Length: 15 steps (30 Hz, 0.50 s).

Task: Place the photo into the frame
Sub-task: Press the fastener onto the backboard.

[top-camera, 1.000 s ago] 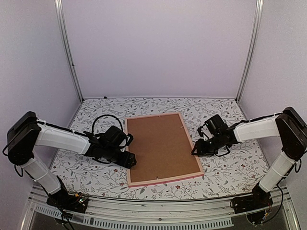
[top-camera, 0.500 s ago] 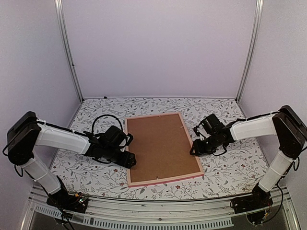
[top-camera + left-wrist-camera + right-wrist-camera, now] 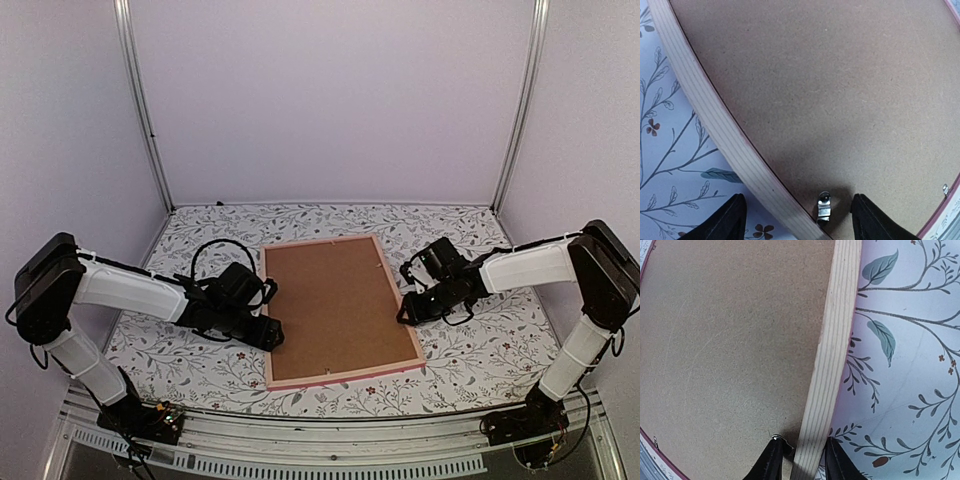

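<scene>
Both grippers work opposite long edges of the face-down frame [image 3: 345,375].

The left gripper [image 3: 799,222] stands wide open and holds nothing, its two fingers [image 3: 730,220] straddling the frame's left rail and a small metal clip [image 3: 823,206] on the brown backing board [image 3: 335,305]. The pink frame lies flat at the middle of the floral table [image 3: 470,350], the board filling its opening; the photo shows in no view. The right gripper [image 3: 805,462] has its jaws drawn narrow, one on each side of the right rail and just against it beside another metal tab [image 3: 778,439]. Whether they truly clamp the wood cannot be told.
</scene>
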Available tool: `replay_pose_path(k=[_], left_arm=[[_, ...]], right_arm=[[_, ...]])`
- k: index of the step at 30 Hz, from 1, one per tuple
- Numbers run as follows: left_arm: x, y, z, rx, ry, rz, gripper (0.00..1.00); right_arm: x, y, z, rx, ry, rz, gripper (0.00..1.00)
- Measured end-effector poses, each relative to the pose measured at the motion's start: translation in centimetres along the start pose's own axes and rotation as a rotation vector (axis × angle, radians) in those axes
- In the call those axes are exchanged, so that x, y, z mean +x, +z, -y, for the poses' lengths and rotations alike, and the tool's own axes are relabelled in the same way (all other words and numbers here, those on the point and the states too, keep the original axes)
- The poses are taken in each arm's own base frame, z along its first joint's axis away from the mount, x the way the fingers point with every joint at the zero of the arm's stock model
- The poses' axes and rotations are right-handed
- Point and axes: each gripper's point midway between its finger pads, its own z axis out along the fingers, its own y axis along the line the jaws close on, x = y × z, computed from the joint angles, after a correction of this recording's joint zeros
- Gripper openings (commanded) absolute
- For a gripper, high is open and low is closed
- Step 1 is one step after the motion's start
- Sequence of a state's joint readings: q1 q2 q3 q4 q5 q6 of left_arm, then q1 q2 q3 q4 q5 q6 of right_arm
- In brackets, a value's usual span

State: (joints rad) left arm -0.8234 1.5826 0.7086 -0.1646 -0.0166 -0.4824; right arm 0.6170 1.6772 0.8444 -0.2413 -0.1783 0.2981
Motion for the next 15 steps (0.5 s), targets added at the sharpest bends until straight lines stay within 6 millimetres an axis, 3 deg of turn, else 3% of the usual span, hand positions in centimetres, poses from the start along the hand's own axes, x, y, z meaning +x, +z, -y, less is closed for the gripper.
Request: replay_pose_path(k=[7, 15], left_arm=[[-0.03, 0.02, 0.00, 0.001, 0.000, 0.004, 0.75], [-0.14, -0.08, -0.21, 0.000, -0.007, 0.007, 0.76]], right_arm=[[-0.06, 0.05, -0.32, -0.022, -0.033, 0.001, 0.27], [-0.03, 0.29, -0.96, -0.062, -0.053, -0.001, 0.43]])
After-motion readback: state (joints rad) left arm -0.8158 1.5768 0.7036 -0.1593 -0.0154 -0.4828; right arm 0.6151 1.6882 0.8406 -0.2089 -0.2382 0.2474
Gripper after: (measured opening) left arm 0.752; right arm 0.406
